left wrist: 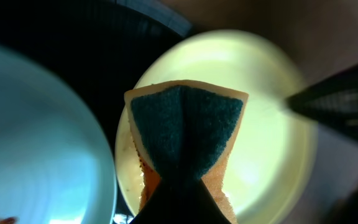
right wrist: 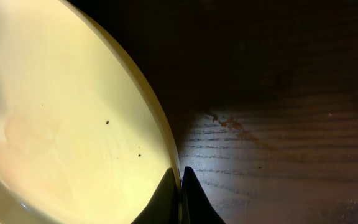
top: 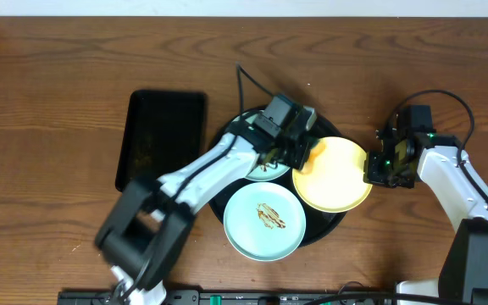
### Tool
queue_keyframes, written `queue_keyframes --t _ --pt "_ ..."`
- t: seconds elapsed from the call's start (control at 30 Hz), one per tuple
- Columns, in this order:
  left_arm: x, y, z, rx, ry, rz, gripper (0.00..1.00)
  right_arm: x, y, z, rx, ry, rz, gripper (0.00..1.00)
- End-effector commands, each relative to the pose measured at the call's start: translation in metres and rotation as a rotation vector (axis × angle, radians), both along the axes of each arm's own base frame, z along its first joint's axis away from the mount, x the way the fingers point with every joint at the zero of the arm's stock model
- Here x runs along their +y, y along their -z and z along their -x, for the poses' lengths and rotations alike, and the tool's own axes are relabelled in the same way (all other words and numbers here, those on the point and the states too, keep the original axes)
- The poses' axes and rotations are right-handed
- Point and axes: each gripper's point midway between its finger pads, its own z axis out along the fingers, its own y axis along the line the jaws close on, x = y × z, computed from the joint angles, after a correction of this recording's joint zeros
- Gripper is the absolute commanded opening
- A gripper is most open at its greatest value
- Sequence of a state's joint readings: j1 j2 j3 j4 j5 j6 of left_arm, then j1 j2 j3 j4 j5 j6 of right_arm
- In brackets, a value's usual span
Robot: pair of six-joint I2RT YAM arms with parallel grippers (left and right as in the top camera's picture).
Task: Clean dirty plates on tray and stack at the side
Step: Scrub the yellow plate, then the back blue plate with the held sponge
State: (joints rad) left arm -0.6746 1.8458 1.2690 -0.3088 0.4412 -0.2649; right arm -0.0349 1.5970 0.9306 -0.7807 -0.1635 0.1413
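left gripper (left wrist: 179, 190) clamps sponge (left wrist: 185, 121) (seemingly above yellow plate (right wrist: 61, 124)) | right gripper (right wrist: 180, 186) pinches rim

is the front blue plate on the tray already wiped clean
No, the front blue plate has a brown sauce smear across its centre in the overhead view.

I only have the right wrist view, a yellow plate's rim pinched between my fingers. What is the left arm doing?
Observer: The left gripper is shut on a sponge, held over the left side of the yellow plate.
Operator: Are other plates dirty?
Observer: The nearer blue plate, on the round tray, has brown smears in its centre.
Operator: Any more?
Observer: The far blue plate lies partly under the left arm, brown marks showing on it too.
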Motion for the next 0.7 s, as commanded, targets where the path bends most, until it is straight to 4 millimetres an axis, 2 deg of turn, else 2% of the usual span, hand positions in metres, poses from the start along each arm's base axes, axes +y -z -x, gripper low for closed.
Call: queue_keyframes --t 0.0,0.1,0.33,0.5,0.67 --pt "0.009 -0.038 -0.010 -0.101 -0.019 0.023 0.07 -0.001 -0.003 -0.005 -0.012 0.003 0.002 0.01" --pt "0.025 -0.041 -0.016 -0.121 -0.068 -0.021 0.08 -0.001 -0.002 -0.005 -0.011 0.003 0.002 0.01" --pt "0.079 -0.024 -0.037 -0.127 -0.202 -0.194 0.07 -0.001 -0.002 -0.005 -0.012 0.003 0.002 0.01" --pt "0.102 -0.021 -0.052 -0.132 -0.240 -0.214 0.08 -0.001 -0.003 -0.005 -0.013 0.003 0.002 0.01" --pt "0.115 -0.006 -0.058 -0.094 -0.269 -0.235 0.08 -0.001 -0.003 -0.005 -0.013 0.003 0.001 0.01"
